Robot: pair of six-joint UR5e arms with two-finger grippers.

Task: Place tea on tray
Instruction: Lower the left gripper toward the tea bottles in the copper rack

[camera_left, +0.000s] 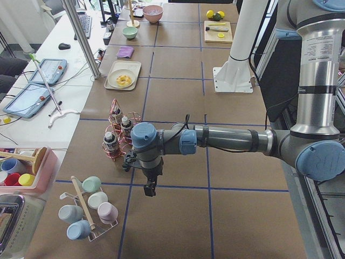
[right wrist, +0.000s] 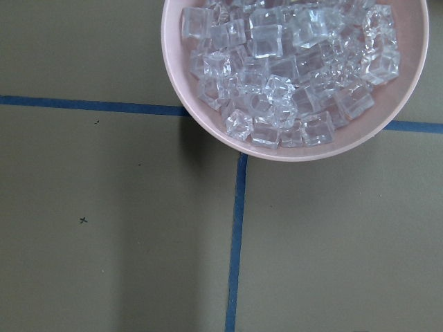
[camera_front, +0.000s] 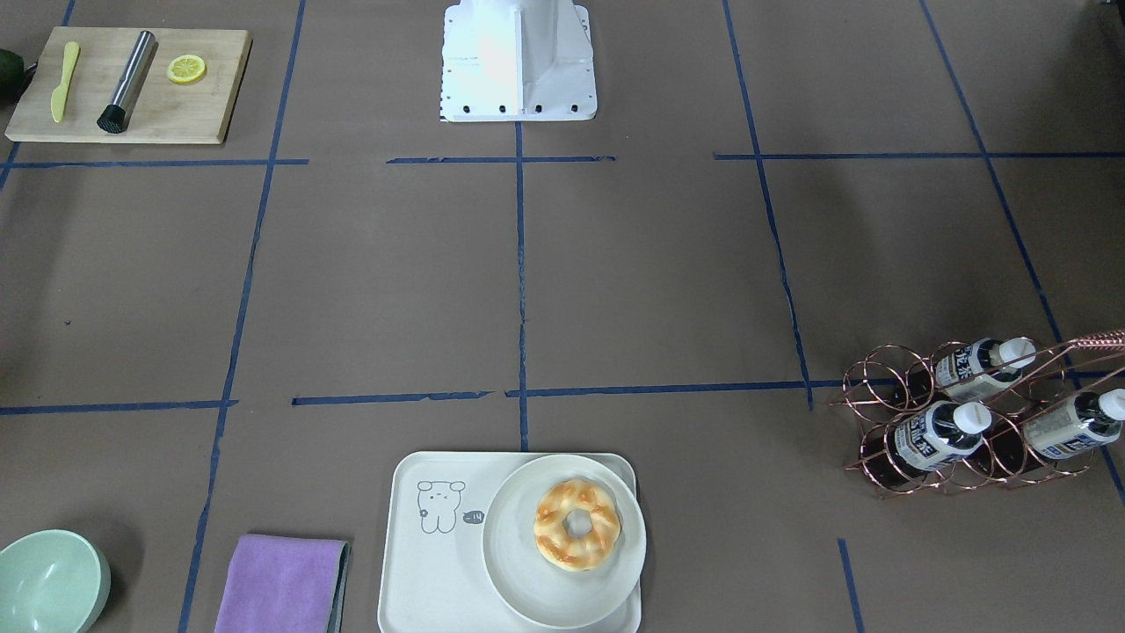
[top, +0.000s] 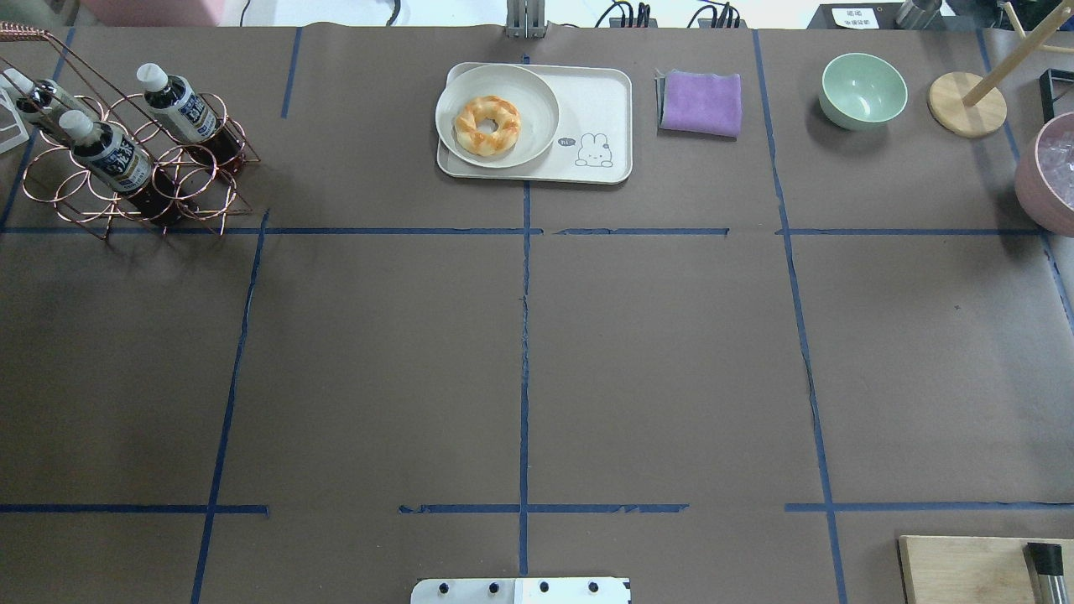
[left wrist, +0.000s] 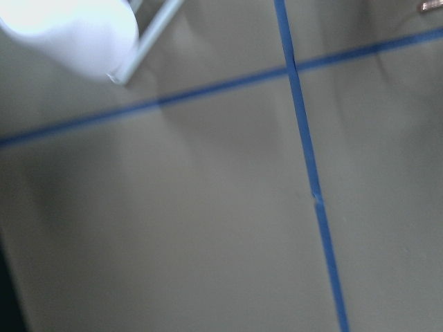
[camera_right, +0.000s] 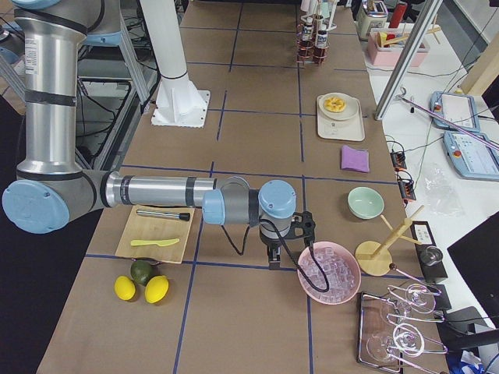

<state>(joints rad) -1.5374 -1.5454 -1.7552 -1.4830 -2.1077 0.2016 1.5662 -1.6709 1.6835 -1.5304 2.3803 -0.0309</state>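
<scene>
**Tea sits in the rack, well apart from the tray**

Three small clear plastic bottles of dark brown tea (camera_front: 932, 437) lie tilted in the copper wire rack (camera_front: 888, 400), well apart from the cream-white rectangular plastic tray (camera_front: 431, 563). On the tray, a round white plate (camera_front: 514, 571) carries a glazed doughnut (camera_front: 577, 524). The left gripper (camera_left: 149, 188) hangs near the rack, and the right gripper (camera_right: 273, 261) hangs beside a pink bowl of ice (camera_right: 331, 300). Gaping or clamped? Cannot tell for either.

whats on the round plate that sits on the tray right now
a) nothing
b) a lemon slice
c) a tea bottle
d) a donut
d: a donut lies on the plate, which rests on the tray; the tea bottles are off to the side, not on the tray.
</scene>
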